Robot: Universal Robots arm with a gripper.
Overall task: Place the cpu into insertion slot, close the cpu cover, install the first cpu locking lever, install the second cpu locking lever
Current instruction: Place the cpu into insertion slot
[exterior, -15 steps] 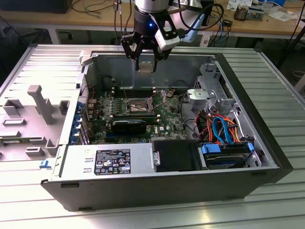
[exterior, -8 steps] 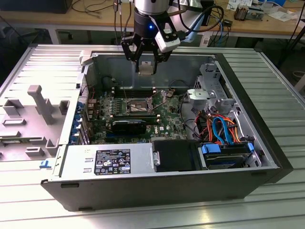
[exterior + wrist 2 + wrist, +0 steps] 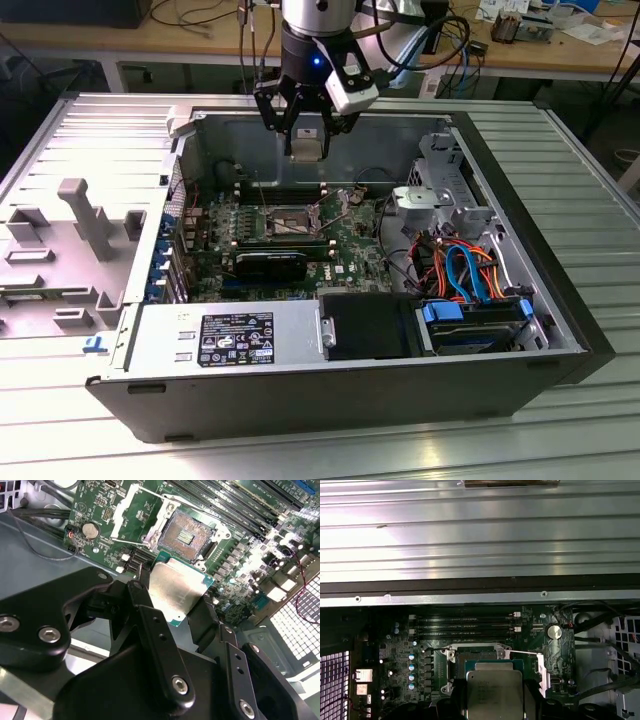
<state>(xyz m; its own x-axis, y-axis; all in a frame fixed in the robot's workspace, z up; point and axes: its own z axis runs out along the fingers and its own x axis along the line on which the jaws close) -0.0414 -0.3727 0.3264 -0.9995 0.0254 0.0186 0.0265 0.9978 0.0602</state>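
Observation:
My gripper (image 3: 306, 138) hangs above the open computer case, shut on the cpu (image 3: 305, 148), a flat square chip with a dull silver top. In both wrist views the black fingers (image 3: 200, 612) clamp the cpu (image 3: 177, 587) by two opposite edges, well above the motherboard. The insertion slot (image 3: 187, 532) is a dark square recess with a silvery rim, uncovered and with nothing in it. The cpu cover (image 3: 122, 512) stands flipped open beside it, with thin wire levers raised. In the first wrist view the cpu (image 3: 494, 695) overlaps the near edge of the insertion slot (image 3: 475, 657).
Long memory slots (image 3: 465, 625) run beside the socket. A black module (image 3: 270, 265) lies on the board toward the power supply (image 3: 230, 335). Coloured cables (image 3: 460, 270) and a drive bay fill the exterior view's right. The case wall (image 3: 480, 597) rims the board. A grey plastic shroud (image 3: 70, 240) lies outside.

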